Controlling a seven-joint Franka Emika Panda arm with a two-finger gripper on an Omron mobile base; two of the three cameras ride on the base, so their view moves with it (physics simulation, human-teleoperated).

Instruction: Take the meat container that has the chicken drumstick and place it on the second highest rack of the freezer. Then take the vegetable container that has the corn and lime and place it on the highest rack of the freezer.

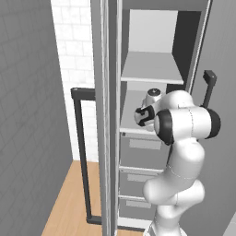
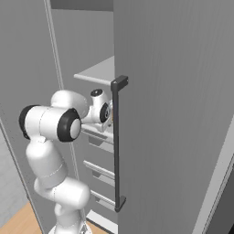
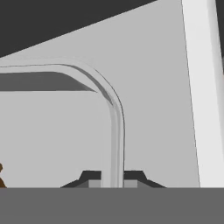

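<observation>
Your arm stands folded in front of the open freezer (image 1: 152, 115), elbow high and forearm reaching level into the cabinet, so the wrist sits just over the second highest rack (image 1: 131, 124). In the left base view the gripper (image 1: 144, 116) is at the front of that shelf, mostly hidden behind the wrist; in the right base view it is tucked just behind the edge of the open door.

Look through the hand view: the gripper (image 3: 113, 177) has its two dark fingertips (image 3: 90, 176) pressed together on the thin pale rim of the meat container (image 3: 114, 127), one tip inside the wall and one outside. The rounded corner of that tray curves up and off to the left. A small orange-brown sliver at the left edge is probably the chicken drumstick (image 3: 1, 174), though too little of it shows to be sure.

Above the wrist, the highest rack (image 1: 154, 67) is bare. Grey drawers (image 1: 143, 152) stack below the shelf you are working at. The open freezer door (image 2: 173, 114), with its black bar handle (image 2: 118, 141), stands close to the right of the wrist, and a second dark handle (image 1: 83, 152) hangs on the left.
</observation>
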